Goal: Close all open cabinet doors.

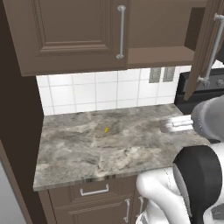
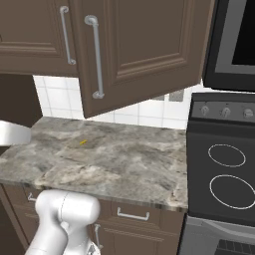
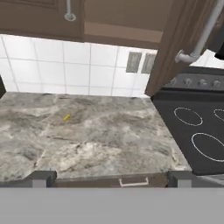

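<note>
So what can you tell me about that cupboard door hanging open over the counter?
The open cabinet door is dark brown, wood-look, with raised rectangular panel moulding and a long vertical silver bar handle near its free edge. It stands swung well out from the upper cabinet, above the grey marbled counter beside the black stove. Nothing touches it.

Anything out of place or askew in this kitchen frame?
Yes. The right-hand upper cabinet door stands swung open over the counter, beside the stove, while the left upper door is shut. A tiny yellow speck lies on the counter; too small to identify.
</note>
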Tool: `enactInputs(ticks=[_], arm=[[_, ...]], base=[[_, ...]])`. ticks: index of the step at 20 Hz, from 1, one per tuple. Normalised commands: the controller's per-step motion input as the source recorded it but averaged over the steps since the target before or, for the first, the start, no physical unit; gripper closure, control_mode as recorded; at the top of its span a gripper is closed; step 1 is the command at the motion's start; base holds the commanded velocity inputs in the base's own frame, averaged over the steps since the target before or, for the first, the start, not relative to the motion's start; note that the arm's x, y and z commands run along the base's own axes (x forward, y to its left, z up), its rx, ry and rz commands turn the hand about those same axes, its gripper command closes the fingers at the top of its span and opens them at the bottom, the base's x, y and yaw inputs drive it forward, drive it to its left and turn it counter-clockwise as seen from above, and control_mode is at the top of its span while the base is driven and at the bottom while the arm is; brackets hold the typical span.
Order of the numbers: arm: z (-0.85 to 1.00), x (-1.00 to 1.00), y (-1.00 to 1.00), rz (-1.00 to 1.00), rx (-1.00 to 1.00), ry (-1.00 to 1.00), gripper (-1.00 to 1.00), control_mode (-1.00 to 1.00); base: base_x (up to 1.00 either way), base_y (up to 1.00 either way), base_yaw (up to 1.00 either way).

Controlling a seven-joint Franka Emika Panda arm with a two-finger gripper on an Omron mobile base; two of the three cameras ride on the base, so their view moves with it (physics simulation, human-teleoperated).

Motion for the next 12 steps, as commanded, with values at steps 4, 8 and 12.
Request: enactInputs(ticks=[4,8,12], arm=[[0.00,-0.90,-0.43,0.07,0.01,-0.31,-1.00,-1.00],[0.13,-0.71,-0.27,0.06,0.02,-0.24,-1.00,-1.00],[0.11,-0.24,-0.18,0.04,0.01,-0.10,-1.00,-1.00]], base=[[0.00,0.00,0.00],[0.00,0.00,0.00],[0.00,0.00,0.00]])
